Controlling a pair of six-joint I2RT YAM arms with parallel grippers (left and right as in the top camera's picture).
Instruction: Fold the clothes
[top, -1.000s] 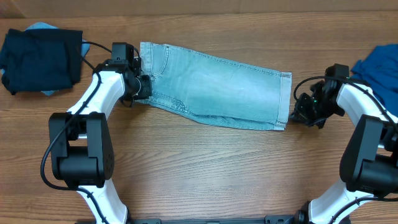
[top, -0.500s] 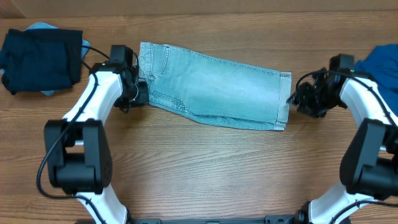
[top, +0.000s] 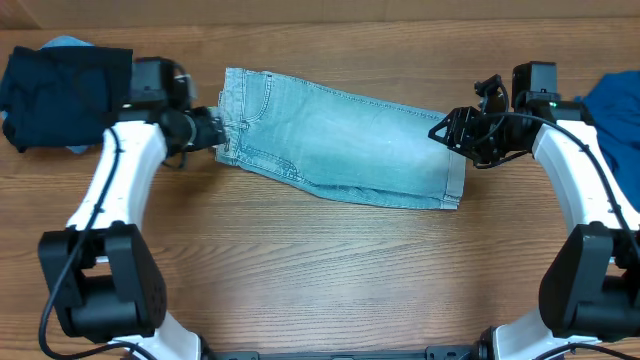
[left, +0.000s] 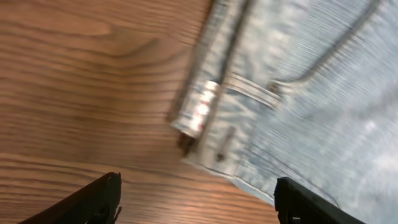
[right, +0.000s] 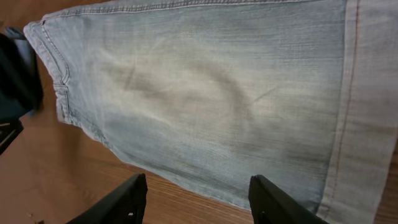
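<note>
As I look down from overhead, the denim shorts (top: 340, 140) lie flat across the middle of the wood-grain table (top: 320, 270), a long pale washed-blue slab slanting down toward my right. My left gripper (top: 213, 130) sits right at the waistband end and my right gripper (top: 445, 130) is over the hem end. The dark navy garment (top: 65, 95) is a neat, flat folded stack in the far left corner, and the royal-blue garment (top: 615, 105) is bunched at the right edge, both well apart from the shorts. Now the left wrist view: my two black fingertips (left: 99, 199) are spread wide at the bottom of the frame, with nothing between them. The thick rolled waistband (left: 202, 106) and a stitched belt loop (left: 252, 90) are just ahead, blurred, the weave showing fine ribbing against the streaky brown grain. Now the right wrist view: those jaws are part open, gripping nothing, and the black fingers (right: 121, 202) frame the lower edge of the cloth. The denim fills the view, smooth and faintly shaded by shallow creases. A broad hem (right: 360, 93) with a thin reddish seam line runs down the right side, and the curved pocket stitching shows at the far left. I cannot tell whether either tip touches the fabric.
</note>
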